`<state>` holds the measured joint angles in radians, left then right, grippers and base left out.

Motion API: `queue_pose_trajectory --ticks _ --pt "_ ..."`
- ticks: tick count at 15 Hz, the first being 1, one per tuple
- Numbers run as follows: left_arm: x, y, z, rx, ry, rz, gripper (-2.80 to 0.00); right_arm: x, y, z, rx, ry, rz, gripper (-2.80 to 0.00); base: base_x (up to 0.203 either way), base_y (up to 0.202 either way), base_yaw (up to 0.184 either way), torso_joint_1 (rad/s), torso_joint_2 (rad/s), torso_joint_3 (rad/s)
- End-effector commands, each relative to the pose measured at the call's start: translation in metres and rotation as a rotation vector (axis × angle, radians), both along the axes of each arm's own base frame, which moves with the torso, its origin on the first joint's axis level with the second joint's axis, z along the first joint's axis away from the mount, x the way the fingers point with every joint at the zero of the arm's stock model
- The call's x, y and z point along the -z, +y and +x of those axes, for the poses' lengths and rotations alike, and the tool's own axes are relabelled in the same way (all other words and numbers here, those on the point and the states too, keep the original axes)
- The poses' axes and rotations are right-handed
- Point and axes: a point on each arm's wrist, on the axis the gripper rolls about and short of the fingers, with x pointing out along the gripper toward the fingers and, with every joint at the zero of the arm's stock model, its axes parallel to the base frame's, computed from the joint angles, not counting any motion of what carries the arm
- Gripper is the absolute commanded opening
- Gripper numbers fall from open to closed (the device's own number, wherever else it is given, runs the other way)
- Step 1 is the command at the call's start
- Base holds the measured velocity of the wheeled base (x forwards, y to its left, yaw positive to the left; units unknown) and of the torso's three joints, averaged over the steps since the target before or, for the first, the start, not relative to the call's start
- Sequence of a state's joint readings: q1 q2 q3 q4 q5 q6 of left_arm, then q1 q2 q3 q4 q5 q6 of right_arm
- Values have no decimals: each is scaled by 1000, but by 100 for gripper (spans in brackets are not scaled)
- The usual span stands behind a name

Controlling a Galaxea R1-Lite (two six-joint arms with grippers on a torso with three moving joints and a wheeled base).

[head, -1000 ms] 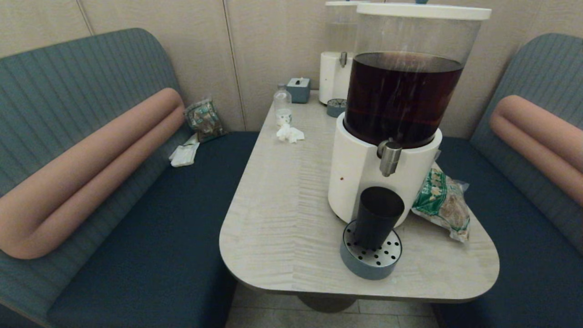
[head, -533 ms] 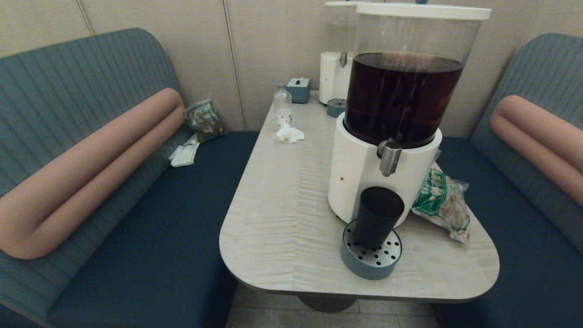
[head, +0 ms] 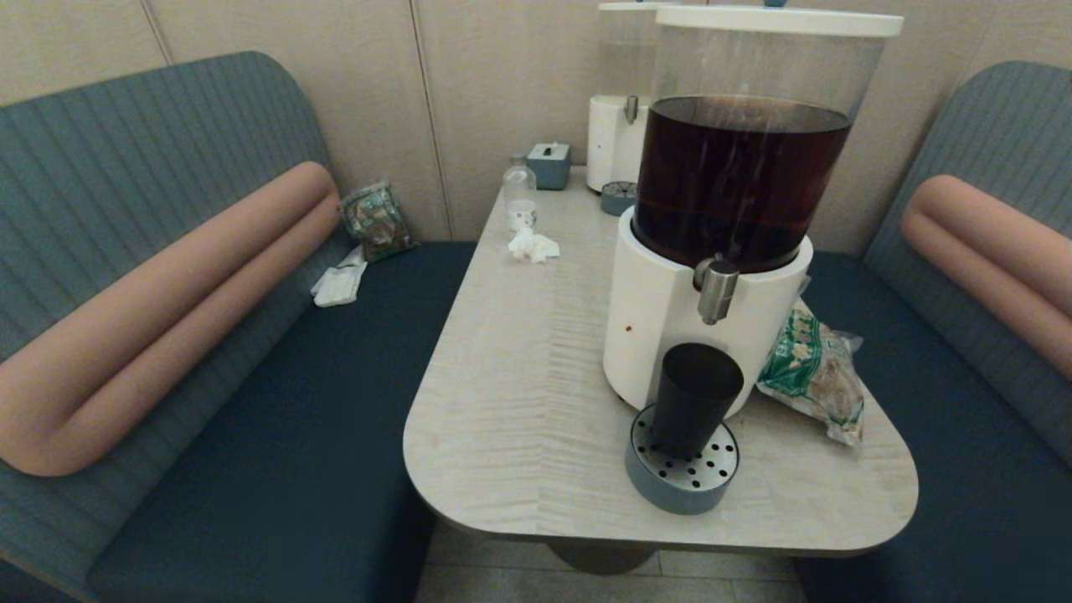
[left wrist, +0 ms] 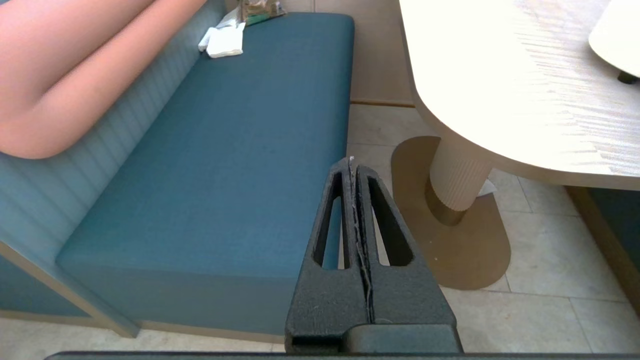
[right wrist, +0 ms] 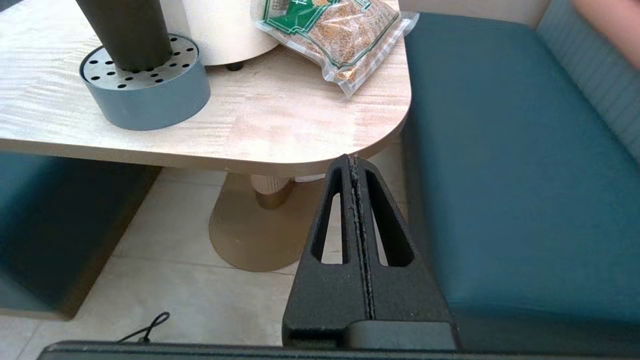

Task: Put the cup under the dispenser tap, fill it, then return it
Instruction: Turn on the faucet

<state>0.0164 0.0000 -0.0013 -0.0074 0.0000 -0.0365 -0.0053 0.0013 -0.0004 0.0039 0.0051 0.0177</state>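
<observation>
Head view: black cup (head: 695, 399) standing upright on a round grey drip tray (head: 680, 473) with a perforated steel top, directly below the dispenser tap (head: 716, 290), a stubby brushed-steel spout jutting from the white base (head: 657, 322) of the large dispenser, clear tank (head: 741, 176) above holding dark brown liquid. Cup's inside too dark to tell a fill level. Green-printed snack bag (head: 812, 373) lying on the pale wood table (head: 519, 394) just beside the base on the right. Farther back, a clear plastic bottle (head: 519, 193), crumpled white tissue (head: 533, 245), a small grey tissue box (head: 548, 164), a second paler dispenser (head: 618, 126) with its own small drip tray (head: 618, 198). Teal bench seats with pink bolsters on both sides; another packet (head: 374, 219) and white napkins (head: 339, 283) on the left bench. Neither arm visible here. Left wrist view: left gripper (left wrist: 352, 165) hanging low beside the table, over the edge of the left bench seat (left wrist: 225, 165) and the tiled floor, near the table's pedestal foot (left wrist: 452, 235); black fingers (left wrist: 334, 210) pressed fully together, nothing between them. Right wrist view: right gripper (right wrist: 351, 162) held below the table's rounded corner, between the pedestal and the right bench seat (right wrist: 515, 160); fingers (right wrist: 331, 210) likewise closed tight on nothing. Cup's lower half (right wrist: 126, 32) seen on the drip tray (right wrist: 146, 92), well apart from the gripper, snack bag (right wrist: 334, 32) near the table edge.
</observation>
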Motion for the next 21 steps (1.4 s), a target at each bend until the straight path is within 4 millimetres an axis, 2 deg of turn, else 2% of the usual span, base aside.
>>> queue_pose_trajectory --ticks 1,4,5,7,8,9,11,13,15,16,17,18,20,21 --pt "0 0 0 0 2 0 -280 0 0 0 0 3 1 -280 0 0 0 0 0 0" --pt "0 0 0 0 3 0 -280 -6 0 -2 8 -2 -5 -280 0 0 0 0 0 0" --pt "0 0 0 0 1 0 -280 -21 0 -7 12 -34 -3 -280 0 0 0 0 0 0" --pt "0 0 0 0 2 0 -280 -73 0 -15 18 -91 19 -280 0 0 0 0 0 0" --pt "0 0 0 0 1 0 -280 -100 0 -10 20 -72 29 -280 0 0 0 0 0 0" --pt "0 0 0 0 1 0 -280 -127 0 3 22 -35 37 -280 0 0 0 0 0 0" --pt "0 0 0 0 1 0 -280 -189 -1 57 39 82 46 -280 0 0 0 0 0 0" --pt "0 0 0 0 1 0 -280 -251 -1 110 55 122 48 -280 0 0 0 0 0 0" --pt "0 0 0 0 1 0 -280 -300 9 147 -4 131 91 -280 0 0 0 0 0 0" --pt "0 0 0 0 1 0 -280 -314 22 169 -83 171 134 -280 0 0 0 0 0 0" --pt "0 0 0 0 2 0 -280 -317 39 188 -194 238 202 -280 0 0 0 0 0 0" --pt "0 0 0 0 1 0 -280 -317 53 199 -330 316 292 -280 0 0 0 0 0 0" --pt "0 0 0 0 1 0 -280 -307 66 208 -536 481 459 -280 0 0 0 0 0 0" --pt "0 0 0 0 1 0 -280 -302 67 212 -560 530 499 -280 0 0 0 0 0 0"
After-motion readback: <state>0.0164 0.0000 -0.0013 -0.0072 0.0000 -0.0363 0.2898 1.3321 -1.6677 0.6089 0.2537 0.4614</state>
